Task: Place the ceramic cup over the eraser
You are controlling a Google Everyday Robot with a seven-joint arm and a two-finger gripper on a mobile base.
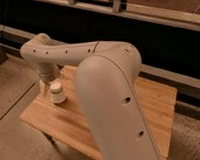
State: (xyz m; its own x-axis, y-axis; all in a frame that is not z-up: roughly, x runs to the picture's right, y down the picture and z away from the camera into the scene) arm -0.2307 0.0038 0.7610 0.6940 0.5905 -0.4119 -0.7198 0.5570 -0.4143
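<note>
The ceramic cup (57,94) is small and cream-white. It is over the left part of the wooden table (110,119), and its dark inside does not show. My gripper (46,87) hangs from the wrist just left of the cup and right against it. The big cream arm (109,89) reaches over the table from the front right and hides much of the table top. The eraser is not in view.
The table's left edge is close to the cup, with speckled floor (14,93) beyond it. A dark wall with a light ledge (156,17) runs behind the table.
</note>
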